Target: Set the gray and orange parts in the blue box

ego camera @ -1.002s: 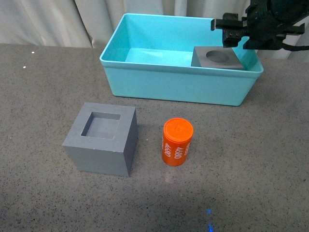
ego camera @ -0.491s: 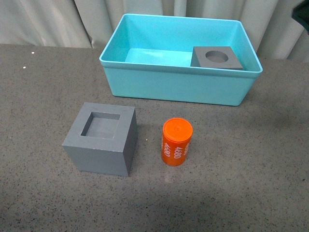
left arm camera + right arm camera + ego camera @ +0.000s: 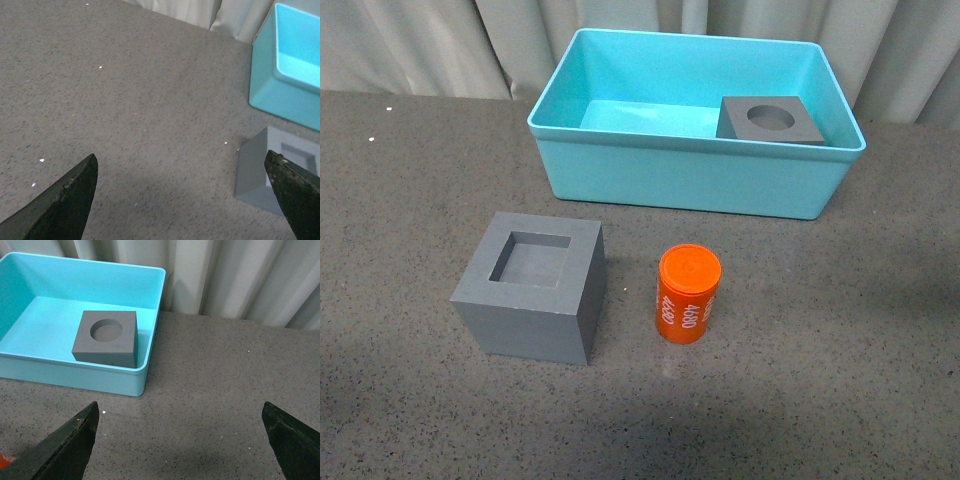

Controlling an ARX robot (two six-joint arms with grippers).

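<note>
The round-recess gray cube (image 3: 770, 120) lies inside the blue box (image 3: 690, 180), upper right of the front frame. The square-recess gray cube (image 3: 530, 288) and the orange cylinder (image 3: 687, 293) stand on the desk (image 3: 840, 330), lower centre. The left claw (image 3: 181, 155) and right claw (image 3: 180, 405) gape wide, empty. The next move is likely a reach down to grasp either one.

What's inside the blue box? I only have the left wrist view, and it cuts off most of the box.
Observer: One gray cube with a round hole, at the right end of the box.
Operator: Any orange part around?
Observer: Yes. An orange cylinder stands upright on the table, right of the cube with the square hole and not touching it.
Operator: Right claw?
Observer: The right claw is open and empty, above the table beside the box.
</note>
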